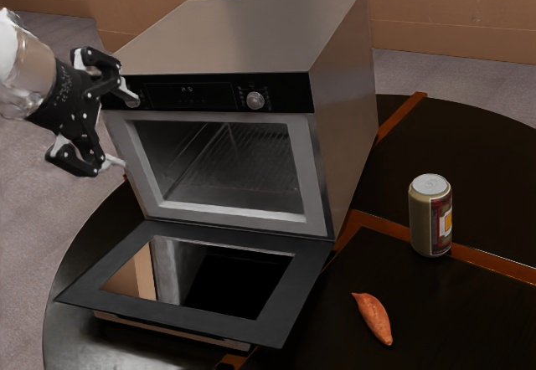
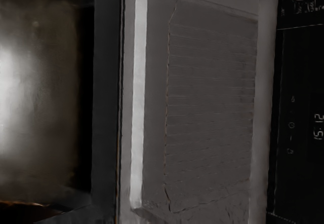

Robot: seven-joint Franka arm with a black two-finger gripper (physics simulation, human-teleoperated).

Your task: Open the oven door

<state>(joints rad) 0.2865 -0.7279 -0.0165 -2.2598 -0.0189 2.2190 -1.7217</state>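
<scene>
In the exterior view my gripper [image 1: 120, 134] is at the left, beside the oven's upper front, its two fingers spread wide with nothing between them. The silver oven [image 1: 243, 35] has its door [image 1: 276, 311] folded down to about level with the table, glass facing up. Its cavity [image 1: 226, 169] is exposed, with a ribbed rack inside. The wrist view has the lowered door [image 2: 107, 102] beside the cavity [image 2: 210, 102] and, past that, the control panel [image 2: 298, 183].
On the round black table [image 1: 452, 320] a can [image 1: 430, 219] stands upright to the exterior view's right of the oven. A sweet potato [image 1: 373, 316] lies in front of it. The oven's knob [image 1: 255, 100] sticks out from the panel.
</scene>
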